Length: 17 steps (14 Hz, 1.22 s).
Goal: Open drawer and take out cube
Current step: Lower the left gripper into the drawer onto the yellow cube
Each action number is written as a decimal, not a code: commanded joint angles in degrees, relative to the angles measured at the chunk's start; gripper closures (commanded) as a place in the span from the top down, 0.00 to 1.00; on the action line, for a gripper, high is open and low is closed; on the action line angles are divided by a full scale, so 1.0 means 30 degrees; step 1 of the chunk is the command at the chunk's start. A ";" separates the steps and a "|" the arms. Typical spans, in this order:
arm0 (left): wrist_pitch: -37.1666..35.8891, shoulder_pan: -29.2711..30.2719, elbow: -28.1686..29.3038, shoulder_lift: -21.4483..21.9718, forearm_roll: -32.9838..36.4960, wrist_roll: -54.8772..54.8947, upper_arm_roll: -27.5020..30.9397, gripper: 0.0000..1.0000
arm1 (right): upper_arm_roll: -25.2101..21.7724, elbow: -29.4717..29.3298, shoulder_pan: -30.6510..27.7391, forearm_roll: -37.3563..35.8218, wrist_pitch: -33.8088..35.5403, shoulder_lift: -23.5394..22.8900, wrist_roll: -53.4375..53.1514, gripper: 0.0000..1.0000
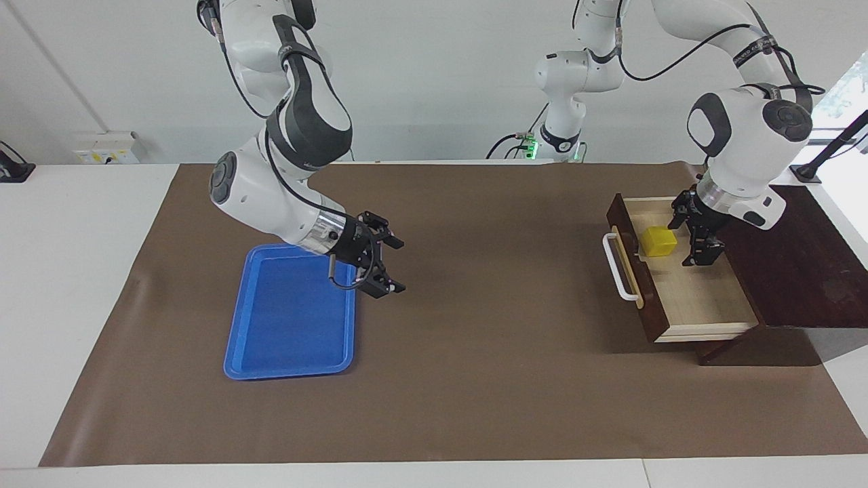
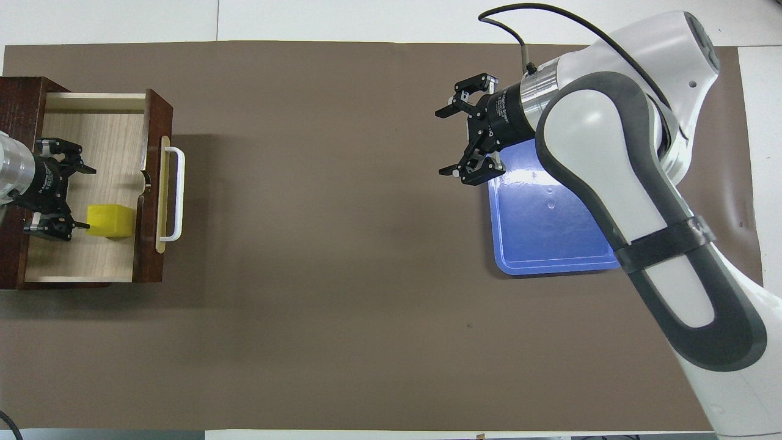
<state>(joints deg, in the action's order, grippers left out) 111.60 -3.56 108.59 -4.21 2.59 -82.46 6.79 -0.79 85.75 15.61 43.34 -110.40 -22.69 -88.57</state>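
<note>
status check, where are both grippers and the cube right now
Left gripper open, inside the open drawer, beside the cube, not gripping. Right gripper open, over the mat beside the blue tray. Nothing blocking.

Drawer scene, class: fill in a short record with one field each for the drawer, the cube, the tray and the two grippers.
drawer: pulled open, at the left arm's end of the table
cube: yellow, lying inside the drawer, not held
tray: blue, nothing in it, at the right arm's end
left gripper: open, in the drawer beside the cube
right gripper: open, holding nothing, over the brown mat at the tray's edge
</note>
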 commanded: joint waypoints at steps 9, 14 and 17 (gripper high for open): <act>-0.0143 -0.0191 0.2031 0.1197 -0.0219 0.0006 0.0375 1.00 | 0.0060 0.0598 0.0597 0.1433 0.0180 0.0122 0.0782 1.00; 0.1294 -0.0161 0.3032 0.1434 -0.0248 -0.0140 0.0375 1.00 | 0.0060 0.0569 0.0451 0.1433 0.0268 0.0122 0.0929 1.00; 0.1530 -0.0161 0.3032 0.1433 -0.0249 -0.0286 0.0375 0.86 | 0.0060 0.0569 0.0334 0.1433 0.0297 0.0122 0.0958 1.00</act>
<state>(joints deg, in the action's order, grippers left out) 114.53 -3.53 115.43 -1.89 2.59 -82.61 7.22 -0.63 86.73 17.29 46.11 -109.65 -22.73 -87.90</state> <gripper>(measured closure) 0.004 0.000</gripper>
